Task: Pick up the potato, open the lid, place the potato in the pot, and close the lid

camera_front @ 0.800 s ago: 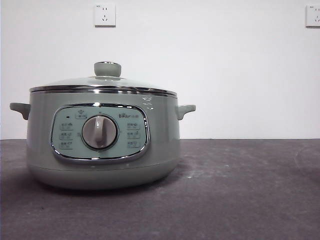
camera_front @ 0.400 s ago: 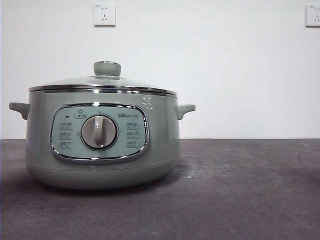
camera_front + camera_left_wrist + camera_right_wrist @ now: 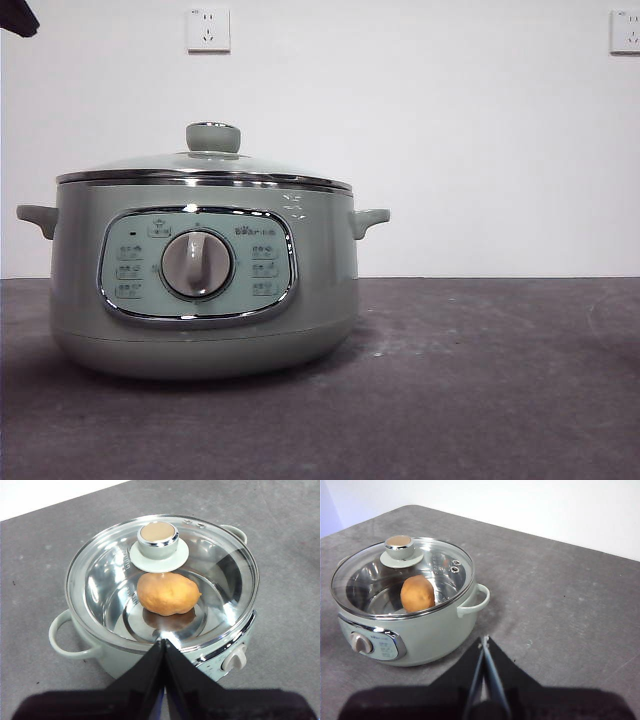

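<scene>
**Q:** Where's the potato?

**Me:** Inside the pot [image 3: 150,655], resting on the steel floor a little off centre. Through the glass of the lid [image 3: 210,575], my left wrist camera shows the potato [image 3: 167,594] just beyond the knob's shadow; in my right wrist view the potato [image 3: 417,594] sits toward 5 o'clock from the knob [image 3: 399,546].

**Q:** And the lid?

**Me:** Seated flat, chrome rim meeting the pot's rim all round, as far as I can see. From the front the lid [image 3: 200,165] looks level, with the knob upright at 12 o'clock of the pot [image 3: 205,300]. I judge it's down so the pot counts as closed; nothing looks left to do.

**Q:** Your grippers?

**Me:** Both carry nothing. My left gripper [image 3: 164,642] has its jaws pressed together, hanging above the pot's front rim, clear of the lid. My right gripper [image 3: 484,641] is also pinched together, over the dark table [image 3: 560,600], well off to the pot's handle side.

**Q:** Why closed and raised?

**Me:** My guess: nothing to hold, and staying clear avoids nudging the lid.
</scene>
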Robot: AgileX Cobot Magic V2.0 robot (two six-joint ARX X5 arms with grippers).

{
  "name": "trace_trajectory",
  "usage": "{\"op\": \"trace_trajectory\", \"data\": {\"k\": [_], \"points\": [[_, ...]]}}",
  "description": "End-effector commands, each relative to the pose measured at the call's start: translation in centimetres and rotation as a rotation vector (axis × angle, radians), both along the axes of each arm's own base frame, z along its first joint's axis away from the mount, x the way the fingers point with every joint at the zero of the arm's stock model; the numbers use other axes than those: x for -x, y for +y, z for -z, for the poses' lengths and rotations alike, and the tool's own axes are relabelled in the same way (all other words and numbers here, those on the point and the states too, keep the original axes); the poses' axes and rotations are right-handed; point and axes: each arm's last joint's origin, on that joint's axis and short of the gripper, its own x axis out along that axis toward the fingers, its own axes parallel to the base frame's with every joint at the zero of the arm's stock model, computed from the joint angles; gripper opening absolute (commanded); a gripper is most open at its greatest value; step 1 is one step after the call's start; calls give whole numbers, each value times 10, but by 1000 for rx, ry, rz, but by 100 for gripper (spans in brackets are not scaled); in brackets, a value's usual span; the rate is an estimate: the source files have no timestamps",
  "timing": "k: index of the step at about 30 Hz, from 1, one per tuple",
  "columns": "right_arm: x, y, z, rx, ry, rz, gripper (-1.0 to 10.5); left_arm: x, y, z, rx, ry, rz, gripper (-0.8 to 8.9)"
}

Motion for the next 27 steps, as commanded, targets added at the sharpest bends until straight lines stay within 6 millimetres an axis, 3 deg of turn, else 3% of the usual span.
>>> {"op": "trace_trajectory", "data": {"k": [1, 4, 7, 11, 17, 27], "points": [[0, 0, 1, -11, 3, 5, -16, 5, 9, -4, -27, -66, -19, -3], [0, 0, 1, -11, 3, 5, -16, 8, 19, -6, 29, -124, -59, -3], [0, 0, 1, -11, 4, 5, -16, 8, 30, 5, 89, -217, -126, -3], [0, 0, 1, -11, 3, 5, -16, 5, 42, 39, 148, -332, -197, -3], [0, 0, 1, -11, 4, 5, -16, 6, 56, 97, 160, -353, -242, -3], [0, 0, 1, -11, 4, 5, -16, 7, 65, 146, 139, -322, -337, -3]]}}
